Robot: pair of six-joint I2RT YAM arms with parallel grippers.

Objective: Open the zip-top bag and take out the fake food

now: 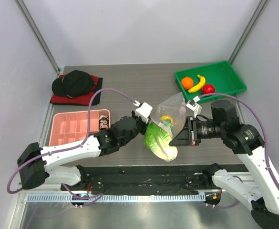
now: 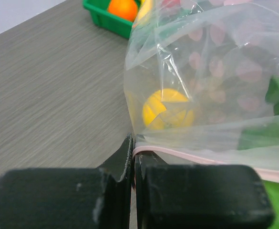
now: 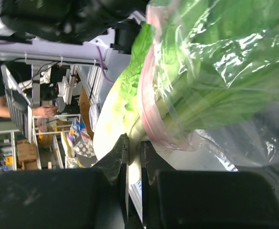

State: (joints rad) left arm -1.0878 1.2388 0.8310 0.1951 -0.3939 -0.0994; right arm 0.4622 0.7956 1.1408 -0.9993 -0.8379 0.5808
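Now I hold the bag point(image 1: 170, 107) up over the table point(image 1: 129, 81), with its mouth tipped up and toward the front. My left gripper point(image 2: 133, 143) is squeezed tight on the pink strip point(image 2: 201, 160) at the bag's edge. My right gripper point(image 3: 133, 143) has its jaws almost together, right by the strip on the other side. I cannot tell if any plastic is between them.

The cabbage point(image 1: 160, 140) sticks out of the bag at 6 o'clock. The lemon point(image 2: 168, 109) is inside the bag, just beyond my left pinch. The orange point(image 1: 187, 82), banana point(image 1: 197, 84) and red fruit point(image 1: 208, 88) lie in the green tray point(image 1: 230, 76), at 1 o'clock from the bag.

I think the job now is to get these last two toys out. To do it well, I should pull my grippers gently apart so the mouth opens wide. The cabbage is big and could get stuck. Small shakes are best, because a hard tug could make the slippery plastic slide out of my pinch. The lemon is round and may roll when it drops, so low over the table is safer.
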